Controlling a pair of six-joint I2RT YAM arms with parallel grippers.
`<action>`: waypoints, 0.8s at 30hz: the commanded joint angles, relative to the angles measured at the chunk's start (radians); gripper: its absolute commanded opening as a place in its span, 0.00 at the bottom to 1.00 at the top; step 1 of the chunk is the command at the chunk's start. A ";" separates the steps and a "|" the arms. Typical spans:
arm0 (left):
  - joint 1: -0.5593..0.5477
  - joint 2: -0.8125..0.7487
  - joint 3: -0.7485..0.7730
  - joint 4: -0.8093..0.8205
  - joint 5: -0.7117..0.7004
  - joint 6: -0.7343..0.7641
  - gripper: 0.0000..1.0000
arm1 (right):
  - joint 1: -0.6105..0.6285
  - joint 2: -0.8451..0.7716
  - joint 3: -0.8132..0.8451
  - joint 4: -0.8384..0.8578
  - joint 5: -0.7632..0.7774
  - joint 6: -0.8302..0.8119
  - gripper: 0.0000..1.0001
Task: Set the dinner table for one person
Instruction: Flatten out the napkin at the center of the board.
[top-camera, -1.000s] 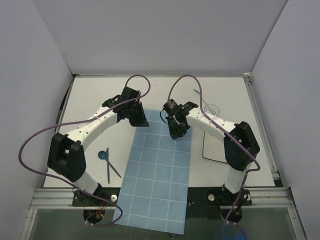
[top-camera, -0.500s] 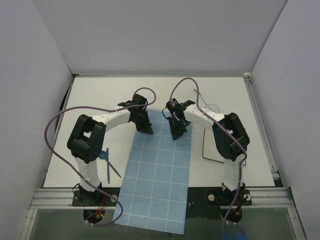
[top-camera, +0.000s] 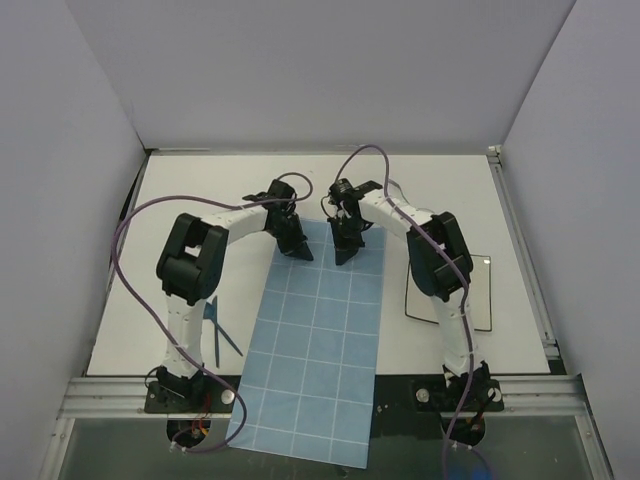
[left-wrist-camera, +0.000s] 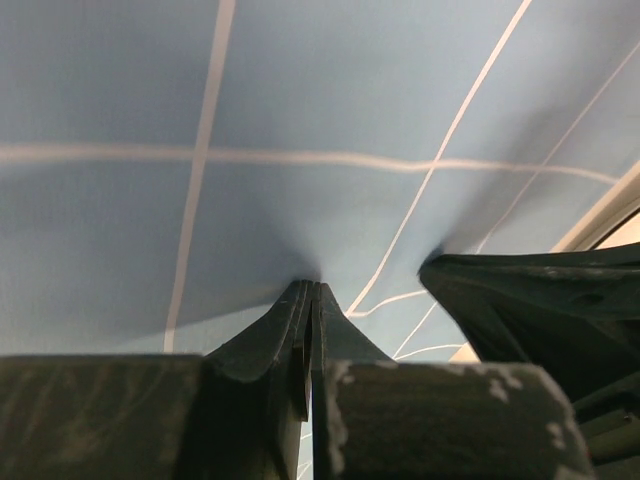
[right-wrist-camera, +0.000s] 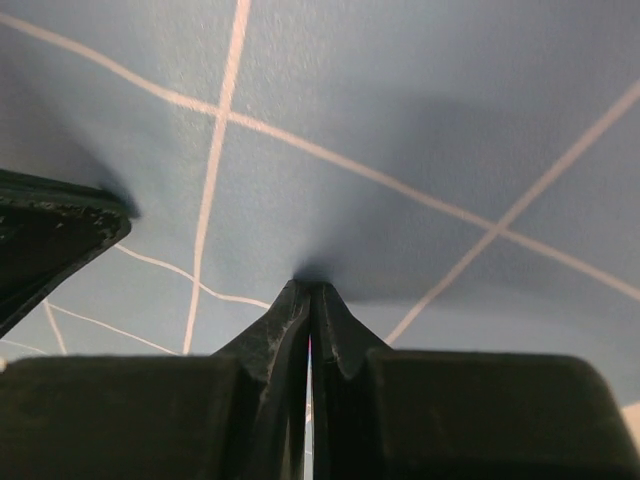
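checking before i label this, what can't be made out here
Utensils, top view: left arm covers part; too small to name
Black-edged square, top view: right arm covers part of it
Mat far edge: left gripper and right gripper cover it from above; wrist views too close

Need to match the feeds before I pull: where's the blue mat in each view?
Top external: blue mat runs from the centre to the bottom of the picture.
Left wrist: fills the frame above the left fingers.
Right wrist: fills the frame above the right fingers.
Shared landmark: its white grid lines.
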 joint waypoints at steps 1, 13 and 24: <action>0.047 0.124 0.106 0.037 -0.021 0.013 0.00 | -0.045 0.111 0.098 0.073 -0.001 -0.034 0.00; 0.116 0.296 0.402 -0.098 -0.014 0.088 0.00 | -0.149 0.212 0.249 0.060 -0.046 -0.064 0.00; 0.160 0.436 0.662 -0.193 0.007 0.086 0.00 | -0.221 0.406 0.557 0.015 -0.115 -0.071 0.00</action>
